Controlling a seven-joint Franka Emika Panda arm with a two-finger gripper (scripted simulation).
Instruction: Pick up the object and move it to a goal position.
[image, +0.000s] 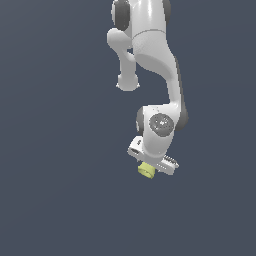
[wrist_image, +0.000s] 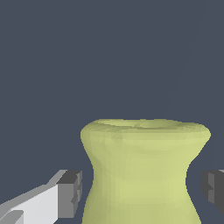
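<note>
close in on the small pale yellow-green matte spool-like cylinder with a flared rim (wrist_image: 144, 170), sitting between the spread dark pads (wrist_image: 70, 192) of the white two-finger gripper (wrist_image: 142, 192), gaps showing on both sides; best to centre on the narrow waist and press evenly there, since the flare above should help stop slipping. farther off in the exterior view, just the same cylinder (image: 146, 170) under the gripper (image: 152, 167); fingers hidden behind the hand, cylinder base cut off only in the wrist view, no goal marker visible.
</note>
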